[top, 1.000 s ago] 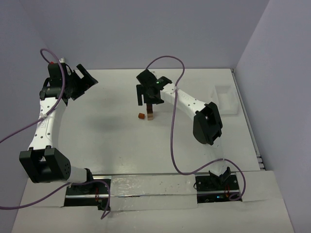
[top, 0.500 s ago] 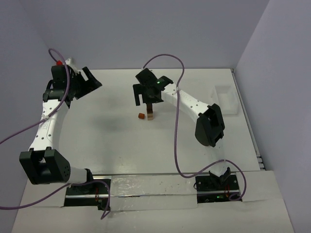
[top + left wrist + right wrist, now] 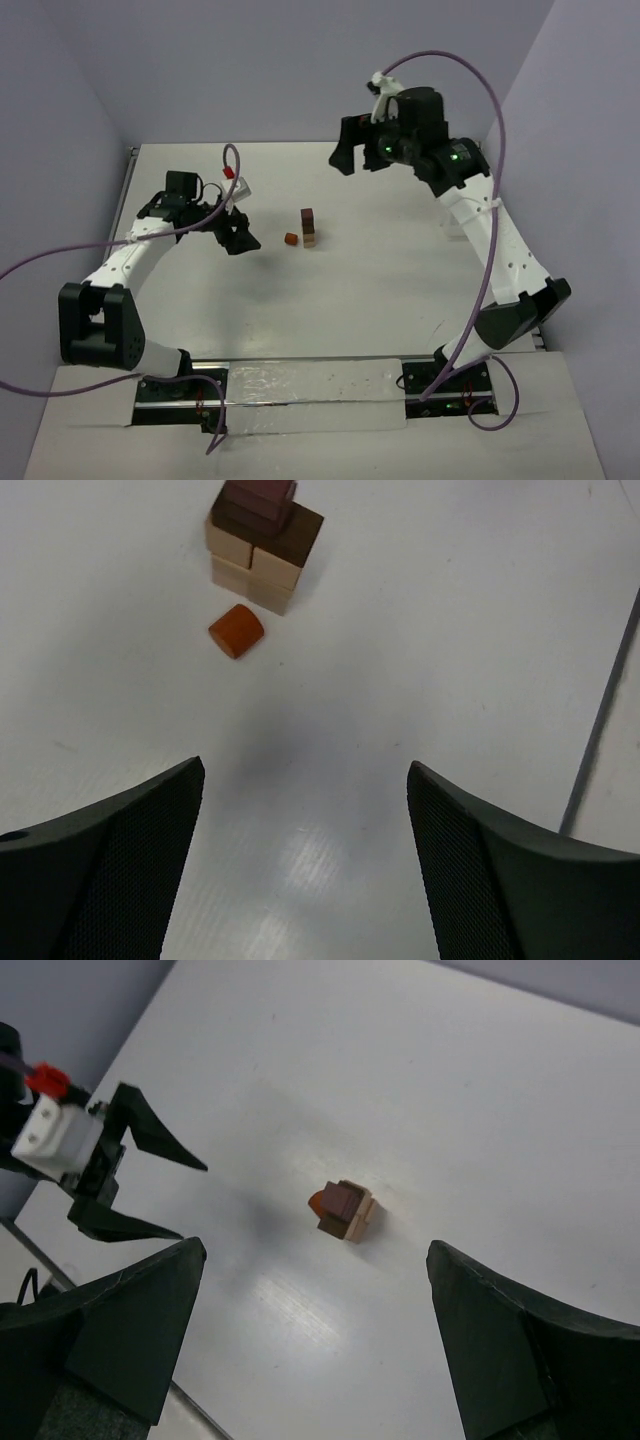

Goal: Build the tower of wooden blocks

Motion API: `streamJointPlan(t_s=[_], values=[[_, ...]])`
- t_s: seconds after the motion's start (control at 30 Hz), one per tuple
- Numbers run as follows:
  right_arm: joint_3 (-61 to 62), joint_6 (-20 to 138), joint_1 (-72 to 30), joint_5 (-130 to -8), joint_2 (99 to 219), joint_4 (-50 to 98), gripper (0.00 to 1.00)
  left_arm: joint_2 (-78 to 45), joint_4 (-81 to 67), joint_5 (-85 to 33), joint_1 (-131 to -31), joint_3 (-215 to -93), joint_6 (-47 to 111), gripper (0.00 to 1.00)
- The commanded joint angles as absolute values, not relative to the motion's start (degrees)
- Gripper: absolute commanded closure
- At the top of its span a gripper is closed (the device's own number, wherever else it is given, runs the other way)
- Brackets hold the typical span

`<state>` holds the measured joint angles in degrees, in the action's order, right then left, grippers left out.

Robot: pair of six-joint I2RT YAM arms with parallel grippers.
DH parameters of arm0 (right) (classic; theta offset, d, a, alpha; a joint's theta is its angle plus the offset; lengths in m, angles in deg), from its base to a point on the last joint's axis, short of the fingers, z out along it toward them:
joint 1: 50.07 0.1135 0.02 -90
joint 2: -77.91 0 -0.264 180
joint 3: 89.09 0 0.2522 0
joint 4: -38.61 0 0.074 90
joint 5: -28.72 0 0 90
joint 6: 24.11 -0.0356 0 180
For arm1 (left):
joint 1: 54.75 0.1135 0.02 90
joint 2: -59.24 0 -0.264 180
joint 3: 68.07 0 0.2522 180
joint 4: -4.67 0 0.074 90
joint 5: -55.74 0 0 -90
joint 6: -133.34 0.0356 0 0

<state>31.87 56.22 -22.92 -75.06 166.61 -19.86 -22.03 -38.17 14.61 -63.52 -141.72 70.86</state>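
While the tower [image 3: 309, 227] stands upright on the white table [image 3: 400, 300], neither gripper touches it. It is a narrow stack with tan blocks at the bottom and dark brown blocks above. In the left wrist view the topmost dark block is cut off by the upper edge of the picture. A single orange-brown block [image 3: 291, 239] lies loose on the table just beside the tower's foot, on the side facing the left gripper. A thin gap seems to separate it from the lowest tan block, though that is hard to tell for certain.

The left gripper [image 3: 240, 234] hangs low over the table with its fingers pointing toward the tower. Its jaws are spread wide and there is nothing between them. From its own camera, the orange-brown block [image 3: 236, 630] lies ahead of the fingertips and a little left of the gap's middle. The tower [image 3: 262, 540] rises straight behind that block. Both are clear of the fingers, with bare table in between.

The right gripper [image 3: 352, 152] is held high, well above the tabletop and off to the far side of the tower. Its jaws are also spread wide and empty. Its camera looks down between the two dark fingers, and the tower [image 3: 346, 1210] appears small, far below them and roughly in the middle of the gap. The left gripper [image 3: 190, 1200] shows in that same view, off to the left of the tower and open toward it. A purple cable [image 3: 480, 80] arches over the right arm.
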Motion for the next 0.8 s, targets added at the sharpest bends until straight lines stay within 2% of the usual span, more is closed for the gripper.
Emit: streamJointPlan(t_s=[0.0,0.1,0.23,0.77], values=[[29.0,59.6,-32.0,-85.5,164.2,-19.7,0.00,-29.2,-51.1,22.1,-66.9,-150.2,107.0,0.15],[27.7,59.8,-36.0,-85.8,163.3,-19.7,0.00,-32.5,-55.2,20.1,-68.0,-152.6,116.9,0.18],[26.6,59.6,-40.1,-87.6,162.3,-19.7,0.00,-36.7,-51.0,19.2,-68.4,-152.5,122.8,0.21],[25.3,58.7,-43.2,-89.8,162.9,-19.6,0.00,-52.1,-42.4,13.9,-74.0,-160.6,121.0,0.25]])
